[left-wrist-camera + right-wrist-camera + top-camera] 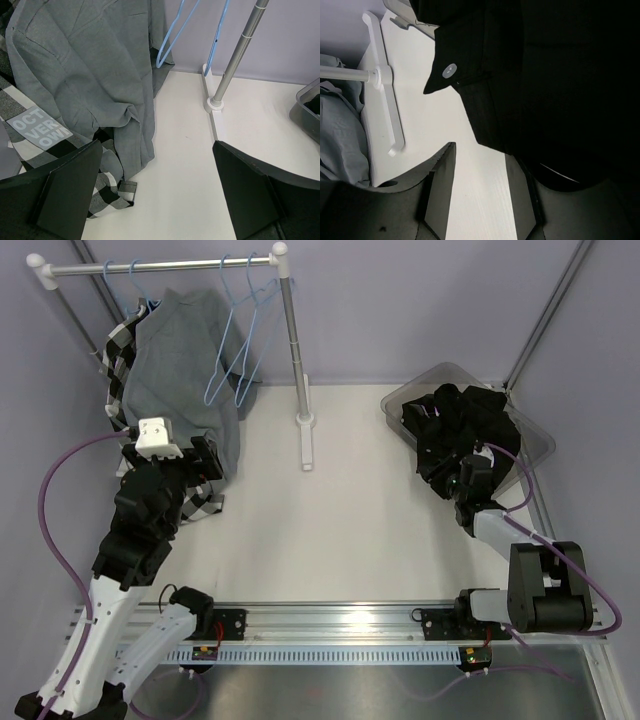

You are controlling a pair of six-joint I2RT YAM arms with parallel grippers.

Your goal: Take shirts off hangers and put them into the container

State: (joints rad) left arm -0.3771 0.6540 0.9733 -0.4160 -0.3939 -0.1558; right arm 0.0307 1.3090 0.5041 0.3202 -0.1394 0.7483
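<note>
Standing by the table, one sees the job is only partly done: both black shirts (465, 425) are heaped in the container (530, 435) at the far right, and two blue hangers (170, 30) hang bare on the rack (240, 50). What looks unfinished there is the cloth spilling over the tub's near-left rim toward the table, a buttoned cuff or placket dangling there in the right wrist view. The right gripper (481, 160) sits low at that overhang, jaws about half apart with bare tabletop showing between them; black cloth lies against the outer finger, but nothing can be seen pinched. To do this well, I'd say it should slide sideways until a good fold of the hanging cloth sits between the fingers, close firmly, lift high enough to clear the rim, carry inward over the heap and let go there. Grabbing only the cuff risks it slipping back out. The left gripper (157, 150) hangs wide open and empty beside the grey shirt (90, 65) and checked shirt (107, 195), which are still on the rack and have yet to go into the container.
</note>
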